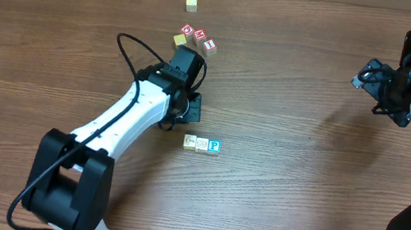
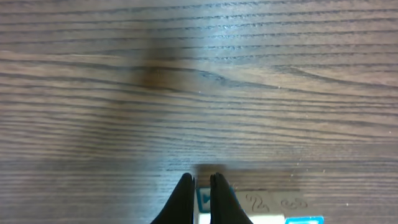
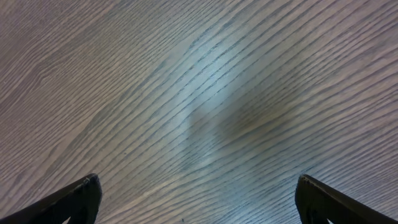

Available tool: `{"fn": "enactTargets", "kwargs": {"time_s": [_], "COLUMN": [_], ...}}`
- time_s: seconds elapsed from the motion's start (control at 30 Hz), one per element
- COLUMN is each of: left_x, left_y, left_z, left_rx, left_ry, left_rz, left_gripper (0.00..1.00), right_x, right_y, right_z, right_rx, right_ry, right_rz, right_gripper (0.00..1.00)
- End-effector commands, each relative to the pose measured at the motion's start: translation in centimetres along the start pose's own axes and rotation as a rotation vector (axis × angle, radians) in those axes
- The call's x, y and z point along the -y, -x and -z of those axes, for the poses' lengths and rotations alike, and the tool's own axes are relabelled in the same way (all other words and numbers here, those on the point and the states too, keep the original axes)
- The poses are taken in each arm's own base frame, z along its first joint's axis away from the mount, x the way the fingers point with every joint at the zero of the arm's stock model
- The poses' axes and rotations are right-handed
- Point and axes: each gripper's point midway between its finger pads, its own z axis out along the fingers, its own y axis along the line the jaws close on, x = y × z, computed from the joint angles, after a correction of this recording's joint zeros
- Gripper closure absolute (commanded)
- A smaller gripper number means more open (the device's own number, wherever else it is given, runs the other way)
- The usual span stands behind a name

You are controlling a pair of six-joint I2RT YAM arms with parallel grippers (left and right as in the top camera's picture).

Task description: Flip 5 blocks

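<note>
Three blocks stand in a row mid-table: two pale cream ones (image 1: 190, 141) (image 1: 202, 144) and one with a blue "P" face (image 1: 214, 146). My left gripper (image 1: 192, 111) hovers just behind that row, shut, with nothing held. In the left wrist view its fingertips (image 2: 200, 177) nearly touch; a block with a blue mark (image 2: 204, 199) shows through the slit, beside cream faces with dark squiggles (image 2: 264, 202) (image 2: 293, 203). My right gripper (image 1: 380, 85) hangs far right, open wide (image 3: 199, 186) over bare wood.
Behind the left arm lies a cluster of red-and-white cubes (image 1: 199, 36) with a yellow cube (image 1: 179, 40) beside them. Another yellow cube (image 1: 192, 2) sits alone near the back edge. A black cable (image 1: 130, 47) loops off the left arm.
</note>
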Motion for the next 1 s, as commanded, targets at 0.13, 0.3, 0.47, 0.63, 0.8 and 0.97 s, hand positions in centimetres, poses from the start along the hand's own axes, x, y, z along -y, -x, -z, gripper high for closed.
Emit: {"fn": "enactTargets", "kwargs": {"time_s": [0.13,0.3,0.47,0.63,0.8,0.97], "left_x": [0.5,0.6,0.9,1.1,1.0,1.0], "left_y": [-1.7,-2.4,-3.0,-3.5,-3.8,-3.9], "left_z": [-2.9,-3.4,-3.3,-3.3,-3.2,-3.2], "left_rx": [-0.069,-0.106,-0.135,-0.157,-0.170,-0.173], "left_ry": [0.040,0.036,0.015,0.000,0.003,0.005], "left_rz": [-0.010,-0.012,-0.011,-0.019,-0.018,-0.018], "left_gripper": [0.96,0.96,0.96,0.96,0.96,0.96], "right_x": [-0.3,-0.3,-0.3,-0.3,-0.3,-0.3], "right_y": [0.7,0.7,0.7,0.7,0.7,0.7], "right_z": [0.9,0.9,0.9,0.9,0.9,0.9], "right_rx": [0.030,0.030,0.030,0.030,0.030,0.029], "right_ry": [0.016,0.016,0.015,0.016,0.015,0.015], "right_rz": [0.004,0.004,0.004,0.004,0.004,0.004], "right_gripper": [0.00,0.00,0.00,0.00,0.00,0.00]}}
